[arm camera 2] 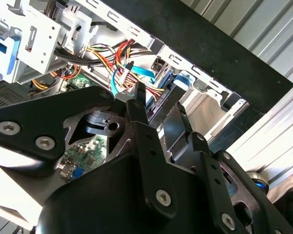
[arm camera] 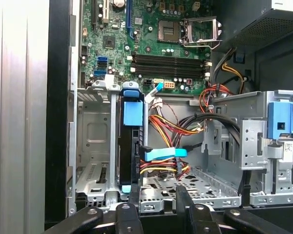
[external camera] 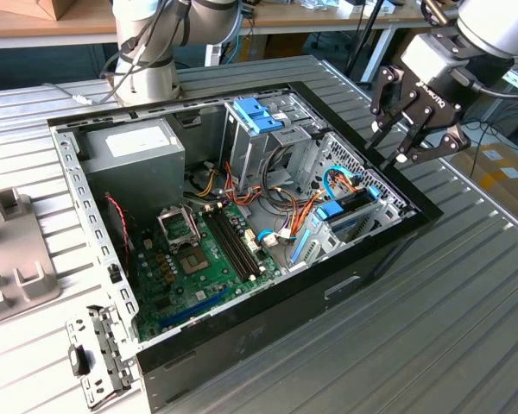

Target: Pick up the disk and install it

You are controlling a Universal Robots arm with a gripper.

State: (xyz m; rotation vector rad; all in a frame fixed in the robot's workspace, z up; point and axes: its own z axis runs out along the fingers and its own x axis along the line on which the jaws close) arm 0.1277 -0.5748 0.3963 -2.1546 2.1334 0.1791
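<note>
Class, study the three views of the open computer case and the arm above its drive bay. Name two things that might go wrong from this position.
1. The pincer hangs above the bay where the disk stands on edge; the orange and yellow cables and a blue ribbon cable lie right beside it, so a descending finger may snag them.
2. The disk sits close against the metal cage wall, leaving little room; a slightly offset approach might strike the cage.
</note>
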